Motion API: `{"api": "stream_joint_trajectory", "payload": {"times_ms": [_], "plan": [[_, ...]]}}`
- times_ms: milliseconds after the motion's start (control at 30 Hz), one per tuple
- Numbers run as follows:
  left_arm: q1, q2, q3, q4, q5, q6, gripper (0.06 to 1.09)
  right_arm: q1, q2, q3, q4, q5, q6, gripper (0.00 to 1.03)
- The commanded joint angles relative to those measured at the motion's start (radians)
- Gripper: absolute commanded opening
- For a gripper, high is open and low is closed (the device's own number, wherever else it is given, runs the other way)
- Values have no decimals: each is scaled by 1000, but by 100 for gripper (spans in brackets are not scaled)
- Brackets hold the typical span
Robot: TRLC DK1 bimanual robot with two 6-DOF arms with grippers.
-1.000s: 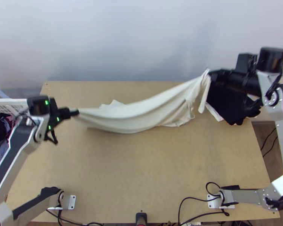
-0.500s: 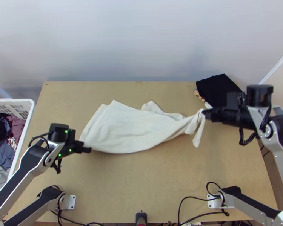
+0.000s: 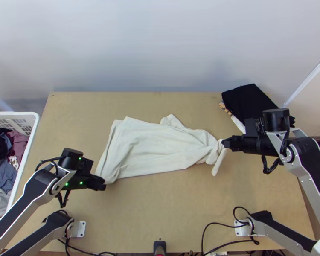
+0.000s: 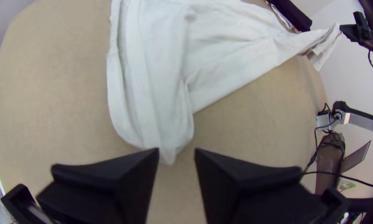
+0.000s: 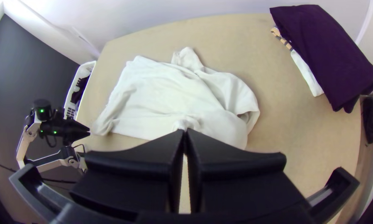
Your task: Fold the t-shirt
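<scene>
With left tool (image 4: 176, 152) apart, right tool (image 5: 184, 132) clamped on bunched end of t-shirt (image 3: 151, 147): risks skewing under one-sided pull.

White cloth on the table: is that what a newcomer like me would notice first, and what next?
Probably yes: the white t-shirt lies rumpled across the middle of the wooden table, its right end pinched in the right gripper. At its near left corner, the left gripper has its fingers apart. Next, perhaps, the dark folded cloth at the far right and the white basket of clothes at the left.
</scene>
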Motion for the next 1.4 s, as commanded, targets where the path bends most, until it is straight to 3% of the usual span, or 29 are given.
{"api": "stream_joint_trajectory", "payload": {"times_ms": [0, 167, 333, 433, 500, 567, 633, 900, 1367], "plan": [[17, 41, 32, -34, 13, 41, 104, 13, -29, -11, 3, -9, 30, 3], [149, 136, 132, -37, 108, 68, 104, 19, -44, -17, 4, -9, 51, 3], [321, 275, 273, -30, 384, 55, 103, 19, -55, -35, 7, -9, 53, 3], [336, 373, 342, -1, 447, 8, 89, 19, -55, -35, 14, -10, 53, 3], [339, 418, 378, 41, 461, -48, 87, 19, -52, -35, 21, -10, 54, 3], [341, 462, 408, 92, 481, -94, 69, 19, -49, -39, 32, -10, 56, 3], [338, 507, 440, 145, 481, -147, 60, 19, -43, -39, 43, -12, 57, 3], [313, 689, 557, 285, 406, -173, 60, 22, -3, -35, 100, -16, 79, 3], [273, 949, 681, 371, 292, -156, 60, 25, 52, -32, 175, -16, 97, 3]]}}
